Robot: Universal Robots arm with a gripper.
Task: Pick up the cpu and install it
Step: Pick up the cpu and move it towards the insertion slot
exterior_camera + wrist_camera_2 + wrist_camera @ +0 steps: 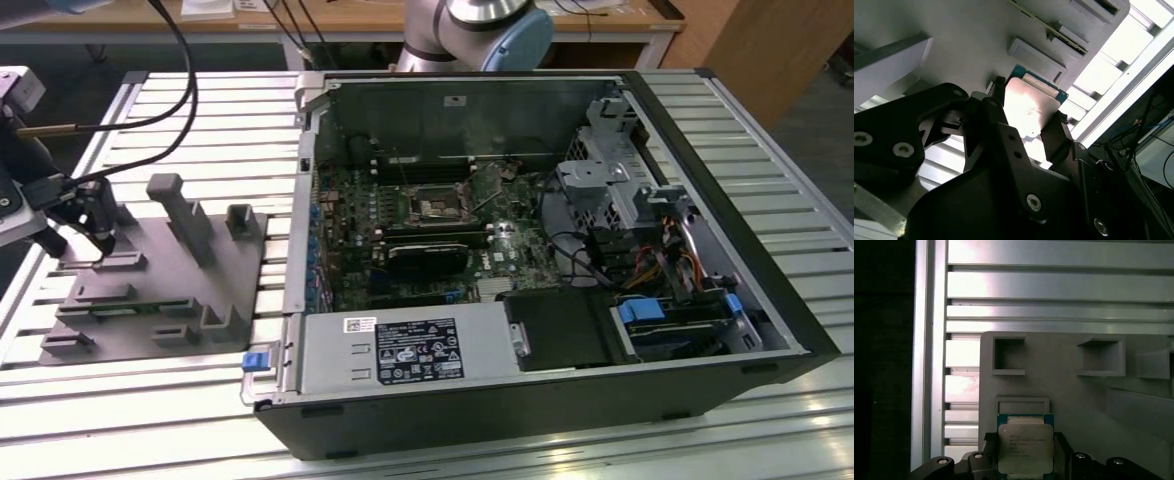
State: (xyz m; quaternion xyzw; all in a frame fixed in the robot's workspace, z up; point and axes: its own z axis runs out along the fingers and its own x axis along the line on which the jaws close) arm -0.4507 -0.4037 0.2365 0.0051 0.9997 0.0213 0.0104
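cpu (1025, 450) sits between the two dark fingers (1060, 456), silvery lid facing the first wrist view, green board edge showing past the lid on the side away from the wrist. The fingers are clamped on the cpu, one against each of two opposite edges; in the second wrist view the fingers (1056, 134) flank the cpu (1031, 112) the same way. Its underside is clear of the surface below.

Just beyond the fingertips: a shallow square recess (1021, 405) in the grey tray (1079, 405), its near rim overlapped by the cpu. Farther out from the fingers on the tray, two open square pockets (1009, 356) side by side.

In the exterior view the fingers (99, 228) hang over one end of the tray (147, 300), near its upright blocks (180, 215). The tray lies on the slatted aluminium counter (174, 140). Black cables (174, 80) run up from the wrist.

Well apart from the fingers, on the same counter: an open computer case (747, 330) lying on its side, mainboard exposed, with the dark square socket (437, 207) near the board's middle. The arm base (481, 30) stands behind the case.
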